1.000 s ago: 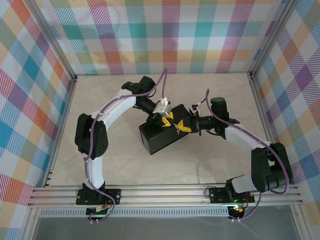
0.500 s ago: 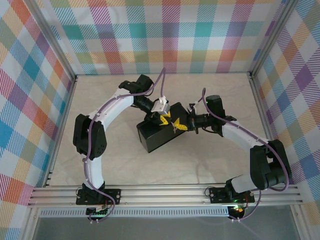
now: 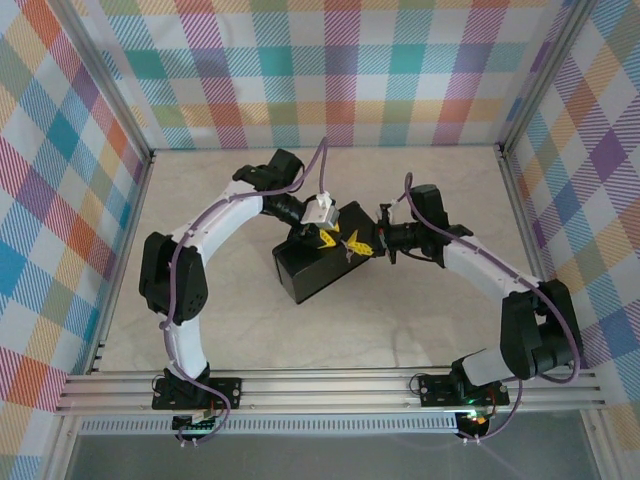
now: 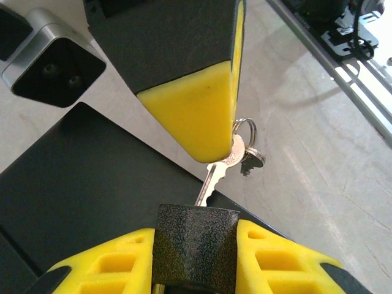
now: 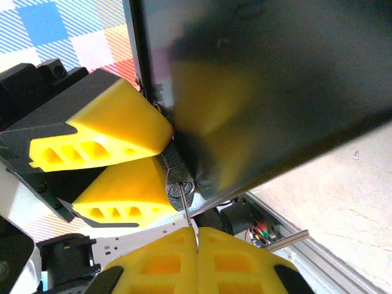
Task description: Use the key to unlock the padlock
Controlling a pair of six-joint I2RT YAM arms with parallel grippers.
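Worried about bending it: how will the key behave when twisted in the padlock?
The key looks thin, so it may flex if twisted off-axis. Its loose ring will probably swing. Smooth metal could slip in the right tool.

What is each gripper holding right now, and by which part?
The left gripper clamps the padlock by the sides of its body. The right gripper pinches the key by its head, with the blade reaching the padlock.
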